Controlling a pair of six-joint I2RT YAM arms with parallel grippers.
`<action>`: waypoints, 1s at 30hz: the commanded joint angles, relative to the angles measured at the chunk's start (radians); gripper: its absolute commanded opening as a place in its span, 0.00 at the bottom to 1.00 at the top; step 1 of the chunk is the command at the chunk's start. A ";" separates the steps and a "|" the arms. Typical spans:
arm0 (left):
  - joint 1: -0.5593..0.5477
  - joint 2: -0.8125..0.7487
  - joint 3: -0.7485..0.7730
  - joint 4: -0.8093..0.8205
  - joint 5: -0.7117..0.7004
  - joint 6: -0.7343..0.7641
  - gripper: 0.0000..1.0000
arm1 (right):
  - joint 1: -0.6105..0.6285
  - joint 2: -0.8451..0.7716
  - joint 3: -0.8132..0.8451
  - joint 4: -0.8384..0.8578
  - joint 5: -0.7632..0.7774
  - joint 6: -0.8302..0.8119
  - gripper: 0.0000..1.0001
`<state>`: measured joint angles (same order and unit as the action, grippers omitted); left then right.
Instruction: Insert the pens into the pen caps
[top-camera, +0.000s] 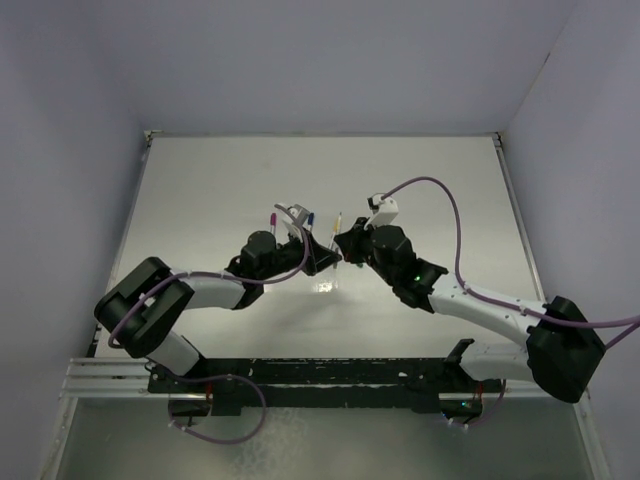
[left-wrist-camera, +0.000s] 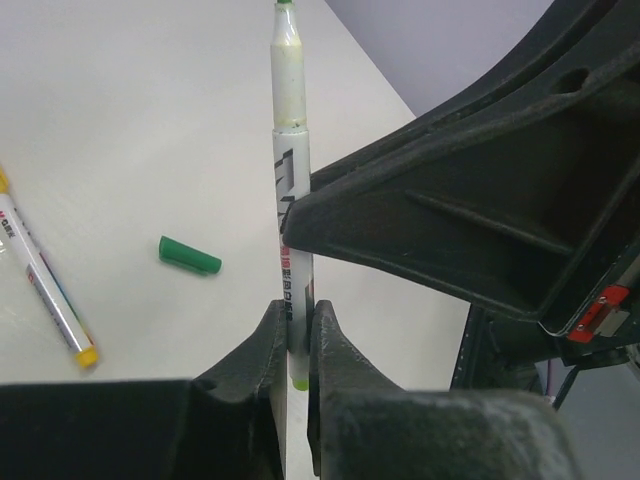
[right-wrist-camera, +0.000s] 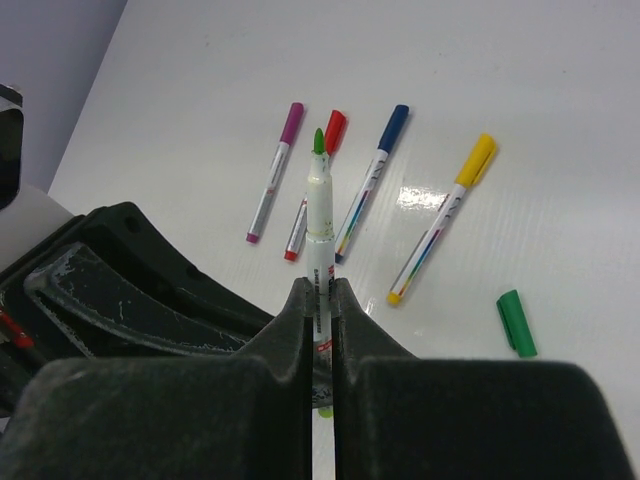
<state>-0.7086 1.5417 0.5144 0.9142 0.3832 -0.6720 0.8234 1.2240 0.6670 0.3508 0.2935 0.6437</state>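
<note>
So, left gripper (left-wrist-camera: 297, 322): closed on the green pen (left-wrist-camera: 288, 100), its two fingers pressing the barrel from either side close to the pen's tail end.
Right gripper (right-wrist-camera: 318, 296): closed on the same green pen, jaws clamped on the barrel further along, nearer the nib.
Meeting point: in the top view the two grippers come together tip to tip over the middle of the table (right-wrist-camera: 560, 100), the left arm reaching in from the left and the right arm from the right.
Green pen: held off the table between both grippers, uncapped, with its bare green nib pointing toward the far side of the table.
Green cap (right-wrist-camera: 516, 322): lying on its side on the table, alone, apart from the green pen and just right of the yellow pen (right-wrist-camera: 440, 220).
Other pens: four lie on the table beyond the grippers, roughly side by side, each with a cap already on its far end.
Order left to right: purple pen (right-wrist-camera: 273, 175), red pen (right-wrist-camera: 334, 128), blue pen (right-wrist-camera: 372, 180), yellow pen.
Red pen: partly hidden behind the held green pen in the right wrist view.
Spacing: purple, red and blue lie near one another; the yellow pen lies a little further right.
</note>
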 joint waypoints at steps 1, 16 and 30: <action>0.000 0.006 0.023 0.105 0.007 -0.004 0.00 | -0.004 0.003 -0.002 0.036 -0.021 -0.001 0.00; 0.000 -0.058 -0.017 -0.125 -0.139 0.017 0.00 | -0.005 -0.164 0.007 -0.182 0.062 -0.066 0.22; 0.000 -0.111 -0.022 -0.330 -0.189 0.048 0.00 | -0.176 0.027 0.157 -0.558 -0.056 -0.106 0.40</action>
<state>-0.7128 1.4696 0.4870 0.6395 0.2043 -0.6506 0.7425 1.1492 0.7376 -0.0864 0.3721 0.5690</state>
